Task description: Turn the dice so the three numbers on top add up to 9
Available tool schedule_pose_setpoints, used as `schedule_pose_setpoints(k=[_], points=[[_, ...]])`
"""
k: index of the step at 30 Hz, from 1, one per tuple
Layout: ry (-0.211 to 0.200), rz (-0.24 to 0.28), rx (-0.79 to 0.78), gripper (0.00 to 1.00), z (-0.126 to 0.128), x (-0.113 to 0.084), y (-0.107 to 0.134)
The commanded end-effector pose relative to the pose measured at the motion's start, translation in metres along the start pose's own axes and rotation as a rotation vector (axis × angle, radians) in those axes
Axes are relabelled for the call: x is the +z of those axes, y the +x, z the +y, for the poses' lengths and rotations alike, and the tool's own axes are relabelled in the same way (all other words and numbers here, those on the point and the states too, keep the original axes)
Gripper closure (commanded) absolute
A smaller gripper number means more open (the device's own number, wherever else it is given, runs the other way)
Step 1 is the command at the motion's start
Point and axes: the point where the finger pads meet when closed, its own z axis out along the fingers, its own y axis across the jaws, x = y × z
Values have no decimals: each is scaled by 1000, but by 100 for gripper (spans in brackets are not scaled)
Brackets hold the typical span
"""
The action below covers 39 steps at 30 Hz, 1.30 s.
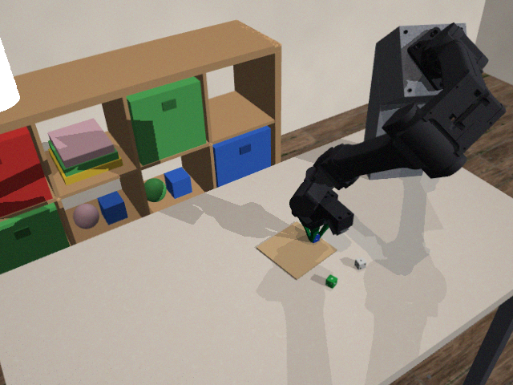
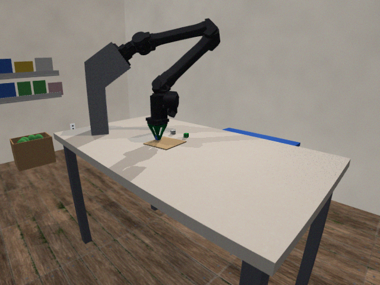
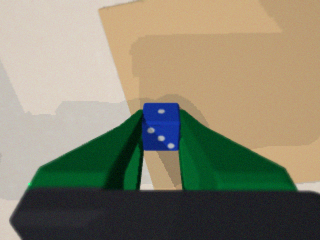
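Observation:
The gripper (image 1: pixel 314 237) (image 2: pixel 157 138) (image 3: pixel 161 120) is shut on the blue die (image 1: pixel 317 238) (image 2: pixel 156 138) (image 3: pixel 161 135), with a green finger on each side. In the wrist view the die shows a one-pip face and a three-pip face. It is over or on the tan mat (image 1: pixel 296 271) (image 2: pixel 166 146) (image 3: pixel 200 20), close to an edge; any small gap below it cannot be made out. The mat lies flat. A white die (image 1: pixel 360 263) (image 2: pixel 173 132) and a green die (image 1: pixel 331 281) (image 2: pixel 186 135) stand on the table off the mat; their top numbers are too small to tell.
The arm's grey stand (image 1: pixel 383 99) (image 2: pixel 98 101) rises from one end of the table (image 1: pixel 165 310) (image 2: pixel 245 184). A wooden shelf (image 1: pixel 165 62) with bins and toys stands beyond the table's long edge.

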Motion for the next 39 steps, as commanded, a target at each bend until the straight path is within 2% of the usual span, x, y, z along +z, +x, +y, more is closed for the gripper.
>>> schedule_pose_setpoints(k=[1,25,26,31,32,36,37,39], points=[[-8,-3,2,85,6,3,-2],[-8,-3,1,85,6,3,-2],[-8,-3,1,81,6,3,-2],[-8,-3,1,77,6,3,-2],[-8,-3,1,74,6,3,-2],[-8,-3,1,74,6,3,-2],[-8,-3,1,70,6,3,-2],[-8,-3,1,70,6,3,-2]])
